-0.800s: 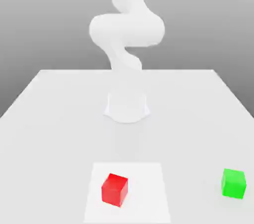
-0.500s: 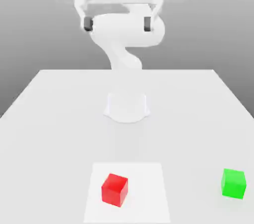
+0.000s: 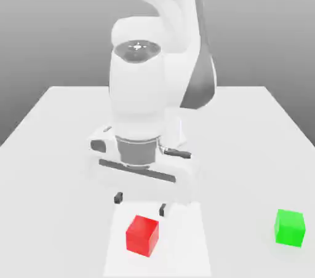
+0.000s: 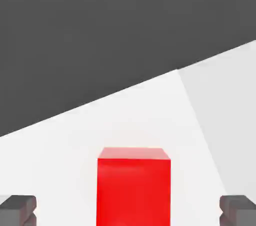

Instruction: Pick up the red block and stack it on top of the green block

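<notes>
A plain grey backdrop stands behind a pale white worktop (image 3: 55, 147), and a brighter white square patch (image 3: 184, 240) marks part of its near edge. The white arm (image 3: 154, 74) bends down over the worktop so that its gripper (image 3: 140, 203) hangs low above that patch, pointing downward. The jaws are spread wide with nothing between them; the two dark fingertips (image 3: 118, 197) stand well apart.

The red block (image 3: 143, 234) sits on the white patch just below and in front of the gripper, not touched by either finger. In the hand view the red block (image 4: 133, 187) lies in the gap between the two fingertips (image 4: 17, 208), with clear space on both sides, and the gripper (image 4: 129, 210) is above it rather than around it.

The green block (image 3: 290, 227) rests on the bare worktop well away from the gripper, off toward the exterior view's right, and well apart from the red block. Both blocks sit flat on the surface.
</notes>
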`<action>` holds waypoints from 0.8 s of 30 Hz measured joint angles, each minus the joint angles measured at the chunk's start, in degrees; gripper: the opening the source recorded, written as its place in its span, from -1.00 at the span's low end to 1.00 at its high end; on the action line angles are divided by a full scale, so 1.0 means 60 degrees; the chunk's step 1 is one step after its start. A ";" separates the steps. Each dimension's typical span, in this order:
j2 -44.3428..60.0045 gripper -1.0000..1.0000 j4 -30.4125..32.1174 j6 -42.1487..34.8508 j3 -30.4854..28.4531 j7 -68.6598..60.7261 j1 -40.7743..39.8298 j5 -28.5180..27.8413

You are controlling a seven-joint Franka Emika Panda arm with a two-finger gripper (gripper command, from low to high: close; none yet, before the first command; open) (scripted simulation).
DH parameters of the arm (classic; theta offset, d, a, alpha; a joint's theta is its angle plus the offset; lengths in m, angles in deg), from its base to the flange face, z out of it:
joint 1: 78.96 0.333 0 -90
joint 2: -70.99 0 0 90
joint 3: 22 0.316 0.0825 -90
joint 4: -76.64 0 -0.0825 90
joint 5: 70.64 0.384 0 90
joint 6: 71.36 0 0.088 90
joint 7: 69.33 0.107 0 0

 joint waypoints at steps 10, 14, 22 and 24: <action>0.1412 -1.00 -0.0183 0.1190 -0.0140 0.0136 0.0108 -0.0155; 0.0470 -1.00 -0.0041 0.0390 -0.0022 0.0059 0.0011 -0.0056; -0.0491 -1.00 -0.0583 -0.1149 0.1217 0.1882 0.1544 -0.0198; -0.0456 -1.00 -0.0857 -0.1399 0.1662 0.2639 0.2170 -0.0299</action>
